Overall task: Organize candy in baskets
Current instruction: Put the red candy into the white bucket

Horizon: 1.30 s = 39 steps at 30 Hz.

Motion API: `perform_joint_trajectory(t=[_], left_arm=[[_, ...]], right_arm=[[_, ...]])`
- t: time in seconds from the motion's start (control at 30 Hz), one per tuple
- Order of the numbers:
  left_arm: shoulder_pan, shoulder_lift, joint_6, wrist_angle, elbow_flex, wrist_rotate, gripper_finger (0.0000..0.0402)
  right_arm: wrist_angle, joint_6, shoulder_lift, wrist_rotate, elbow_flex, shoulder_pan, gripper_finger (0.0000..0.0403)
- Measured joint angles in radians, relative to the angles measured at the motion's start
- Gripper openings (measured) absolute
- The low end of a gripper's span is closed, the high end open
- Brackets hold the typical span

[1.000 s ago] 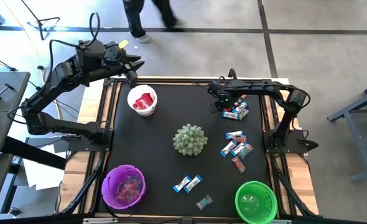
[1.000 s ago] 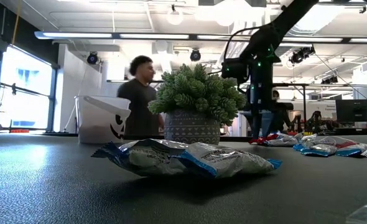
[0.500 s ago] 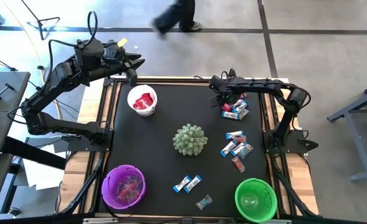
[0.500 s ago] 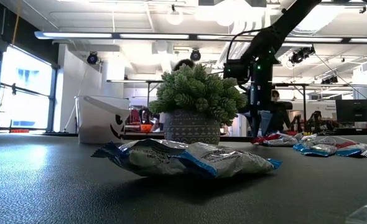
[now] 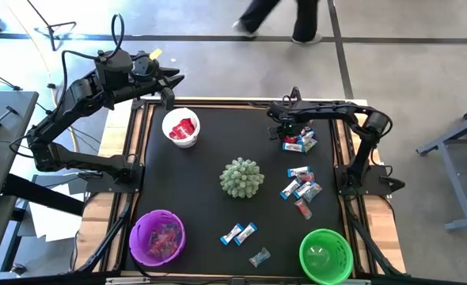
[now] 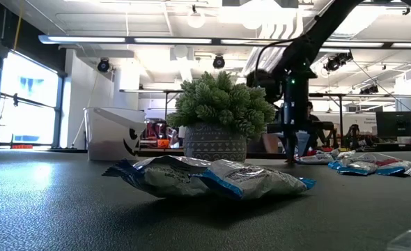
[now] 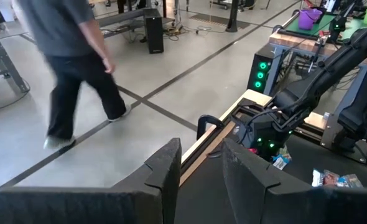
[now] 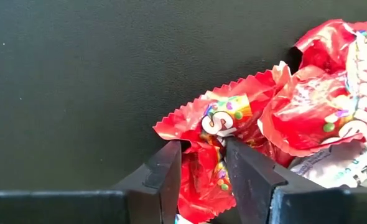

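Observation:
The candy lies in groups on the black table. A red and blue pile (image 5: 301, 142) sits near the far right. More blue-and-silver pieces (image 5: 300, 188) lie below it, two (image 5: 239, 233) at the near middle, and a clear one (image 5: 259, 256). Red pieces fill the white basket (image 5: 180, 127). The purple basket (image 5: 157, 236) and green basket (image 5: 325, 255) stand at the near corners. My right gripper (image 5: 286, 127) points down into the far-right pile, shut on a red piece. My left gripper (image 5: 171, 85) hovers open beyond the white basket, at the far left edge. My right gripper pinches a red-wrapped candy (image 8: 202, 163) between its two fingers, coming from above and pointing down. The crinkled wrapper bunches in the gap, and its toothed edge (image 8: 190, 109) spreads out past the fingers. The piece lies on the table at the edge of the red pile (image 8: 320, 106).
A spiky pale-green plant in a patterned pot (image 5: 241, 177) stands mid-table, between the baskets and the candy. The bare black mat (image 5: 186, 182) stretches over the left half. A person's legs (image 5: 281, 16) cross the floor beyond the far edge.
My right gripper has dipped onto the far-right candy pile; in the low view it has come down to the tabletop. The person has walked along the floor behind the table from left to right.

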Motion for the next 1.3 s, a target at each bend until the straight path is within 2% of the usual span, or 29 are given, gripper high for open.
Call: perform_joint_trajectory(t=[0.1, 0.27, 0.33, 0.67, 0.83, 0.97, 1.1, 1.3], left_arm=[[0.0, 0.0, 0.0, -0.001, 0.0, 0.0, 0.0104], [0.0, 0.0, 0.0, -0.006, 0.0, 0.0, 0.0104], [0.0, 0.0, 0.0, -0.011, 0.0, 0.0, 0.0104], [0.0, 0.0, 0.0, -0.04, 0.0, 0.0, 0.0104], [0.0, 0.0, -0.001, -0.041, 0.0, 0.011, 0.0104], [0.0, 0.012, -0.011, -0.039, 0.0, 0.075, 0.0104], [-0.003, 0.049, -0.01, -0.011, 0.0, 0.165, 0.0104], [-0.031, 0.133, 0.013, 0.153, 0.0, 0.263, 0.0104]], right_arm=[[-0.009, 0.003, 0.003, -0.006, 0.014, 0.007, 0.0097], [-0.015, 0.003, 0.005, -0.032, 0.034, 0.009, 0.0022], [-0.021, 0.002, 0.005, -0.036, 0.04, 0.009, 0.0009], [-0.1, -0.008, -0.052, -0.044, 0.118, 0.058, 0.0004], [-0.099, -0.02, -0.151, -0.043, 0.175, 0.091, 0.0002], [-0.092, -0.051, -0.252, -0.015, 0.242, 0.11, 0.0002], [-0.007, -0.112, -0.367, -0.012, 0.309, 0.127, 0.0001], [0.207, -0.226, -0.513, -0.027, 0.378, 0.185, 0.0001]])
